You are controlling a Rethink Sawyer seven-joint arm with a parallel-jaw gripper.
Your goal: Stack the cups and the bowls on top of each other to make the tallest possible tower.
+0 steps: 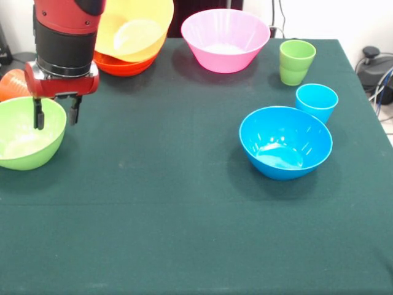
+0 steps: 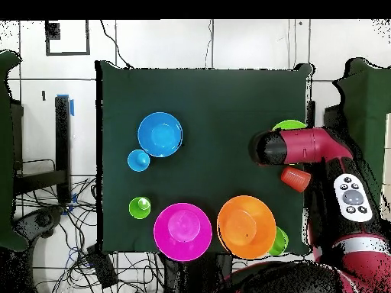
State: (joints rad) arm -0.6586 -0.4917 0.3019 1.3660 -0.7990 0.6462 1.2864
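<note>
My gripper (image 1: 56, 113) is open and hangs over the right rim of the lime green bowl (image 1: 24, 135) at the table's left edge. One finger is inside the bowl and one outside. The orange cup (image 1: 12, 83) lies just behind that bowl. The large yellow bowl (image 1: 135, 27) sits tilted in the red-orange bowl (image 1: 123, 65) at the back. The pink bowl (image 1: 225, 40), green cup (image 1: 296, 61), light blue cup (image 1: 316, 101) and blue bowl (image 1: 285, 141) stand apart on the right. In the overhead view the arm (image 2: 305, 146) covers most of the lime green bowl (image 2: 290, 124).
In the overhead view a small green bowl (image 2: 279, 241) peeks out beside the yellow bowl (image 2: 246, 226) at the table's corner. Cables lie off the table's edge (image 1: 374, 74). The dark green cloth (image 1: 172, 203) covers the table.
</note>
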